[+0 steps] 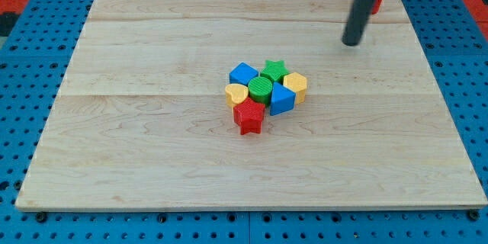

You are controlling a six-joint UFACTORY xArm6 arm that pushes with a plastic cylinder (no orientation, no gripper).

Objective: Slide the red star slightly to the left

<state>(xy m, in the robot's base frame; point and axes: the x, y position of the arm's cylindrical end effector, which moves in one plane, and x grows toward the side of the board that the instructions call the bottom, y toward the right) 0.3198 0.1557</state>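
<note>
While the red star (248,117) sits at the cluster's bottom edge mid-board, my tip (351,43) rests bare, well apart toward the view's upper right.

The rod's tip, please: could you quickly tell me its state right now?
My tip: holding nothing, touching no block, toward the view's upper right of the red star and its cluster.
</note>
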